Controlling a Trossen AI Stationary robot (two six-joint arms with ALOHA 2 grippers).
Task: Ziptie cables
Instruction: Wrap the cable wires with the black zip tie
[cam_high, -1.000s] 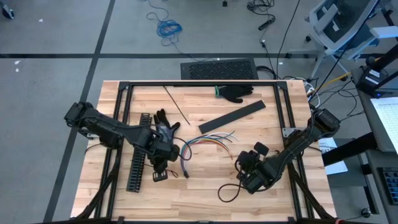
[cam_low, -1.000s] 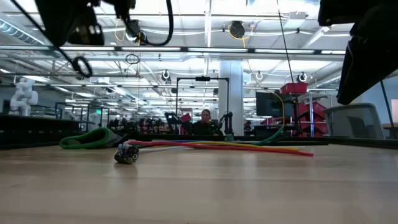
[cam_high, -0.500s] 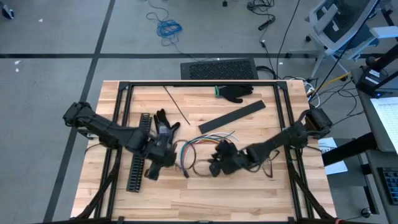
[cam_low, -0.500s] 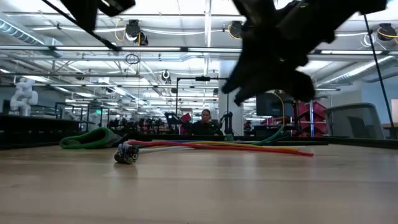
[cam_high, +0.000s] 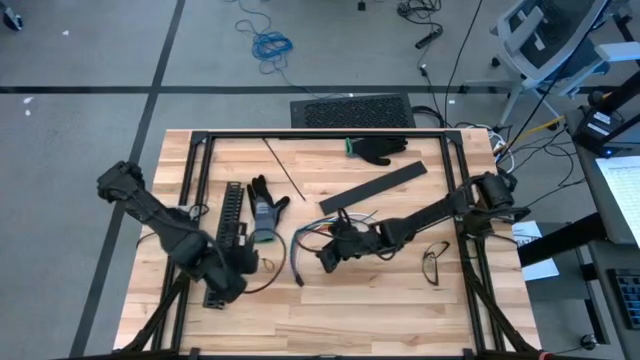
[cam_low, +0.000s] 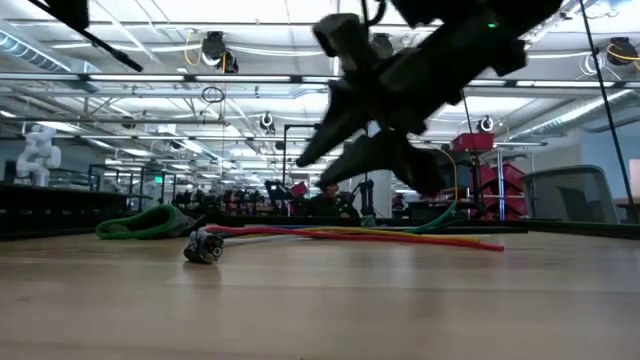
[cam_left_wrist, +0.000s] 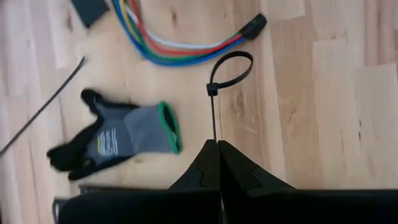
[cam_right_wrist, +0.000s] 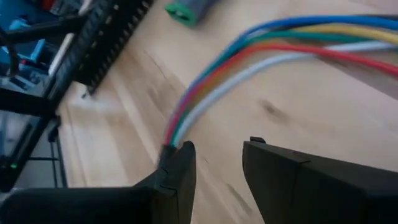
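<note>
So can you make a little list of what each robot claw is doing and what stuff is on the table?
left claw: shut on the zip tie, its loop already closed, near the table's front left
right claw: open, just above the cables
cables: coloured bundle lying mid-table, not yet tied
gloves: one by the slotted channel, another at the back
table: light wood
</note>
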